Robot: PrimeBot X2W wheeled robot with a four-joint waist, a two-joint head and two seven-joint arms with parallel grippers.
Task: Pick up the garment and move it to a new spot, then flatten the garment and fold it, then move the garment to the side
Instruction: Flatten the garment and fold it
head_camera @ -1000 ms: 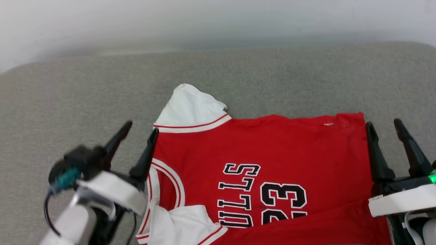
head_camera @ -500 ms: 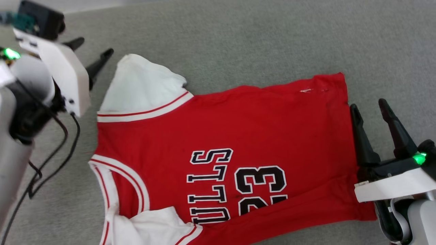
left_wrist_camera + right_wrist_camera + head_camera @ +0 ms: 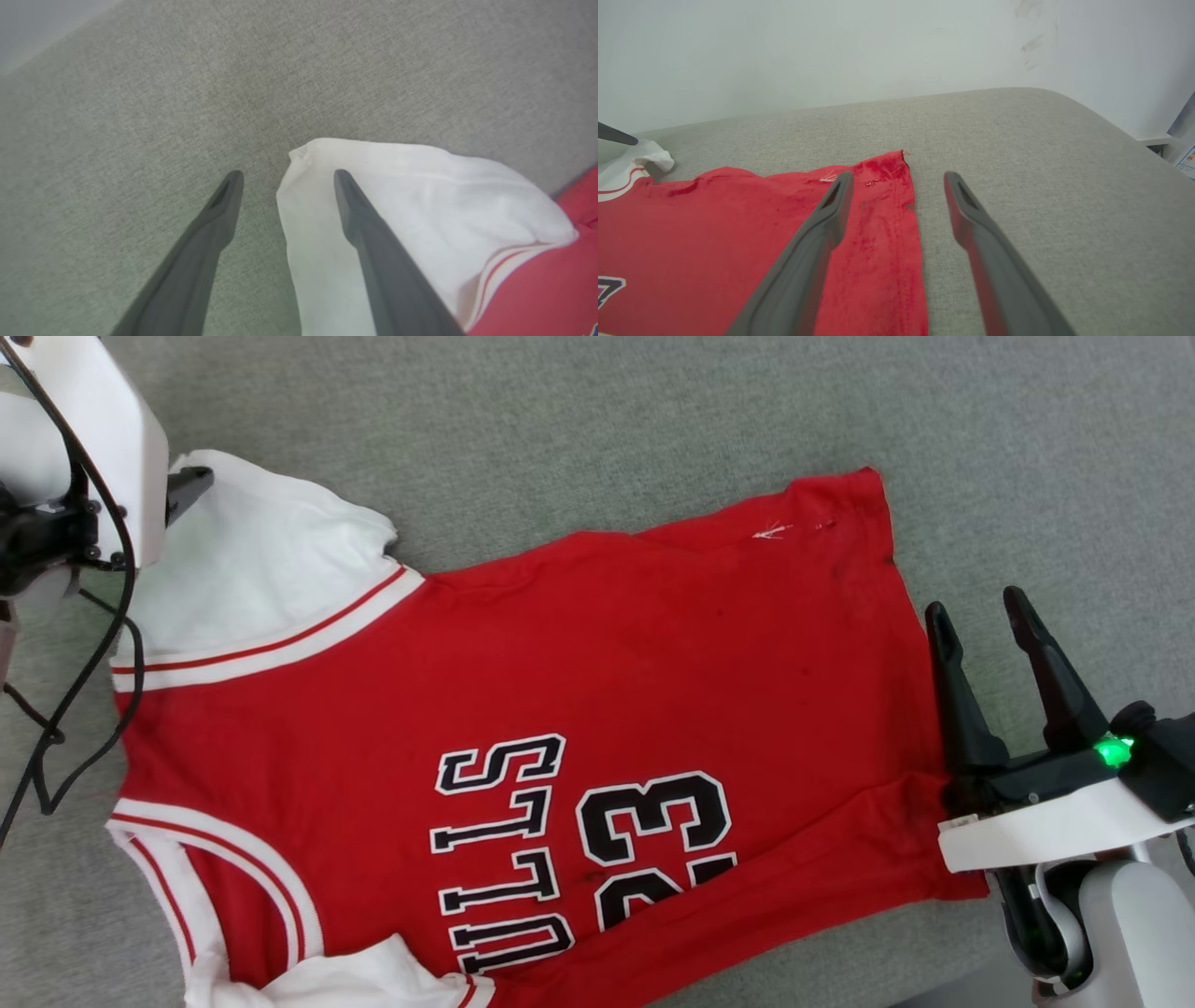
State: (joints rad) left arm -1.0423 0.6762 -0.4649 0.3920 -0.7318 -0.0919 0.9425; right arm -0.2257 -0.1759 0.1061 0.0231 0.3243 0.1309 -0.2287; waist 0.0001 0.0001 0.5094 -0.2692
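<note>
At the far left, the left gripper (image 3: 288,173), with its two long dark fingers spread wide and holding nothing, hangs over the tip of the white short sleeve (image 3: 420,200). One finger is above the cloth and the other above the bare grey woven upholstered surface (image 3: 607,420). If it closes from here, it could nip only the thin outer edge of the sleeve, which might slide out, or it could take one layer and leave the one beneath. Next comes the garment (image 3: 560,644), a red basketball jersey with black white-outlined lettering. It lies front-up on the grey surface, neck to the left and hem to the right. Its near edge is turned over onto itself, so the number is partly covered, and the near sleeve (image 3: 355,980) is bunched. Any pull along the length would likely tighten that turned-over strip into a crease rather than flatten it. At the right, the red hem (image 3: 910,644) runs between the right gripper's fingers. The right gripper (image 3: 976,602) is also spread and empty, with one finger over red cloth and the other over the grey surface. A shallow bite there risks slipping. If the two arms lift unevenly, the jersey would probably skew or drag across the rough weave.
</note>
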